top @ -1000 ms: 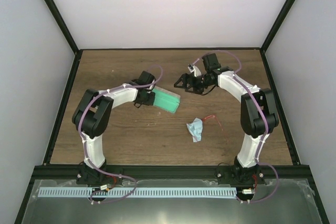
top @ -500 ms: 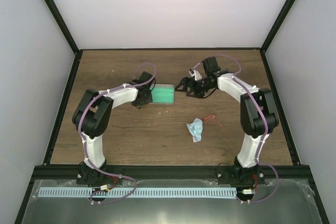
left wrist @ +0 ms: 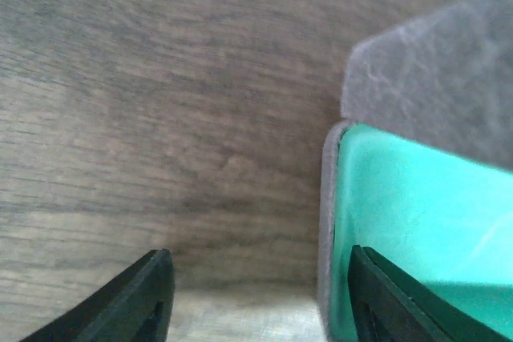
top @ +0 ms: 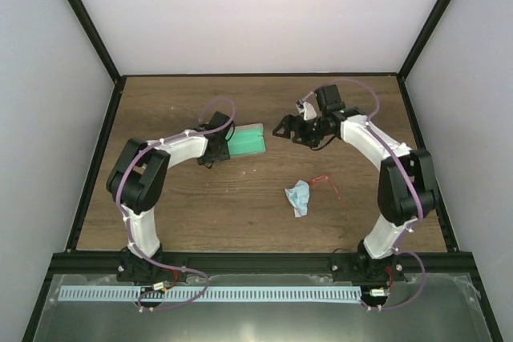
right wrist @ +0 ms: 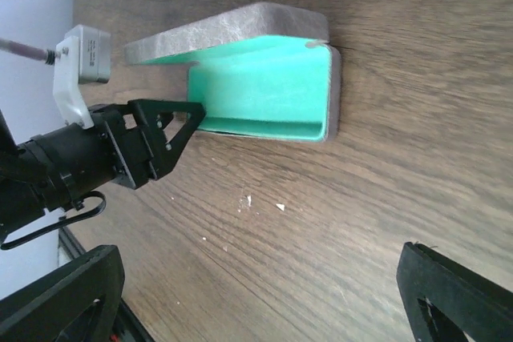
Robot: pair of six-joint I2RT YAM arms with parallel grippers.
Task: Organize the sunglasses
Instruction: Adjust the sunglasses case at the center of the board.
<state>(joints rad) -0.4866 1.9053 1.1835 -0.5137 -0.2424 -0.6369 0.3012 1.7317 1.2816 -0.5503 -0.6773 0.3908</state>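
Note:
The sunglasses [top: 325, 183], a thin red wire frame, lie on the table right of centre, apart from both grippers. The grey case [top: 245, 141] lies open with its green lining up, also seen as the case [right wrist: 264, 90] and the case [left wrist: 417, 222]. My left gripper [top: 220, 145] stands open at the case's left end. In the left wrist view the left gripper [left wrist: 260, 302] has the case's grey wall between its fingers without pinching it. My right gripper [top: 286, 127] hangs wide open just right of the case; the right gripper [right wrist: 260, 298] holds nothing.
A small light-blue cloth [top: 298, 197] lies crumpled just left of the sunglasses. The wooden table [top: 184, 206] is framed by black rails and white walls. A few white crumbs [right wrist: 248, 199] dot the wood below the case.
The left gripper has opened and let go of the case, which shifted up and left and now lies flatter. The right gripper came close to the case, then drew back a little.

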